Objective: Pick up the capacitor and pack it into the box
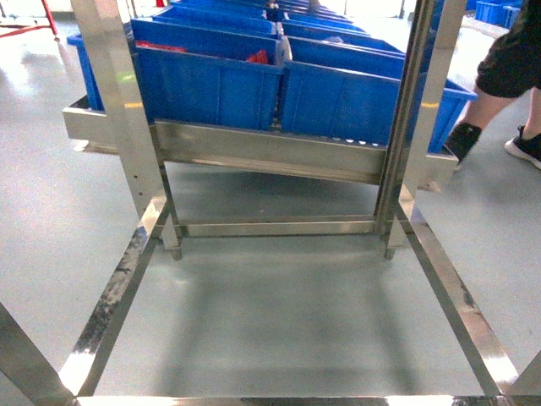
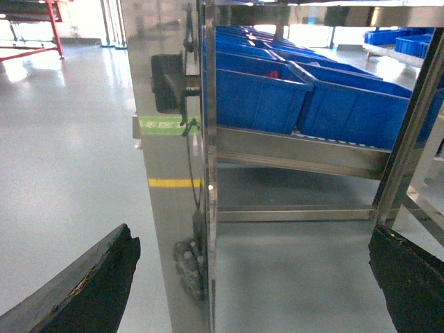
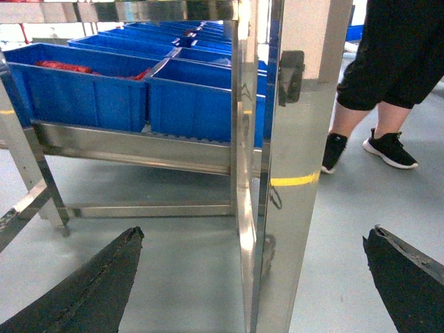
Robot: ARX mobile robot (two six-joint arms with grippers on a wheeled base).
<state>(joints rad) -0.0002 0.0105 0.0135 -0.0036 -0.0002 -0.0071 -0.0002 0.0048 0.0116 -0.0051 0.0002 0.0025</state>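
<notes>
A polished steel rack (image 1: 279, 156) fills the scene, its sloped shelf carrying rows of glossy blue plastic bins (image 1: 211, 80) that run away to the far side, over a smooth grey floor (image 1: 279, 313). Neither the pink box nor any capacitor is in view, so no bearing from either arm can be judged. The left gripper (image 2: 243, 277) and right gripper (image 3: 250, 277) both hang spread wide and empty. A passer-by's legs (image 1: 507, 76) show far right.

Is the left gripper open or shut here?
Open. In the left wrist view the left gripper has its two dark fingers spread to opposite edges, with only bare floor and the steel rack post between them.
</notes>
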